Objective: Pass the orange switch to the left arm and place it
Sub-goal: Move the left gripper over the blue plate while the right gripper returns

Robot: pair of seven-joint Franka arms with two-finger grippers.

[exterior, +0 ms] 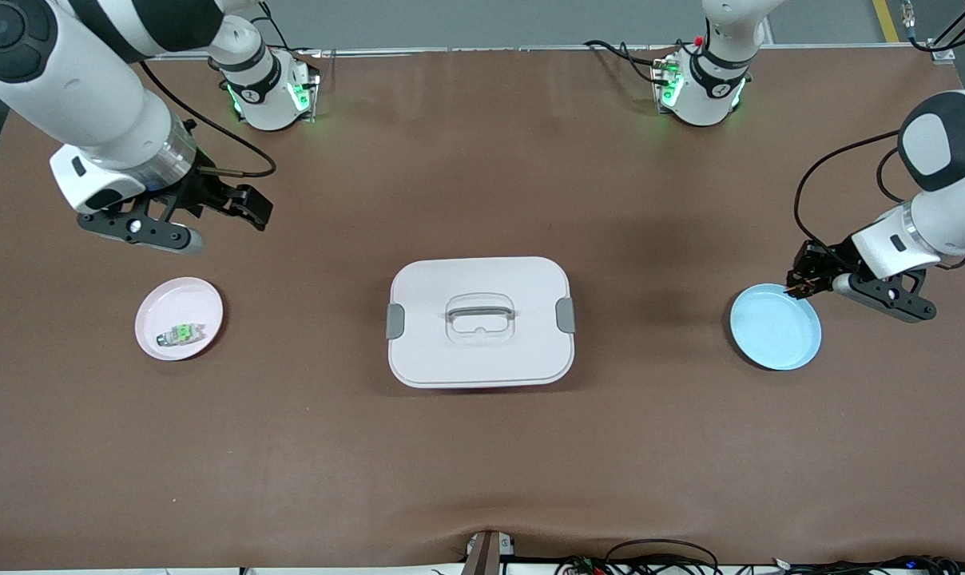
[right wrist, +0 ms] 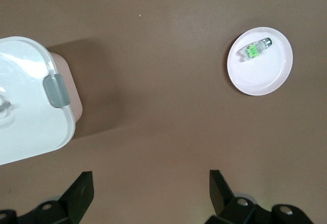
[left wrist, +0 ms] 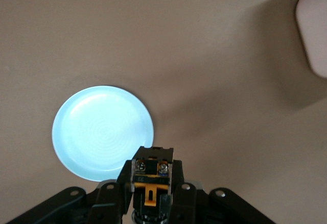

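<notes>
Front view: the left gripper pinches the orange switch in the air over the 12 o'clock rim of the blue plate. The right gripper hangs with fingers spread above the pink plate, at about 9 o'clock from the switch. The box sits on that line between them. The left wrist view shows the switch's long axis running along the fingers. I judge the handover is already done and the left gripper only has to place the switch.
</notes>
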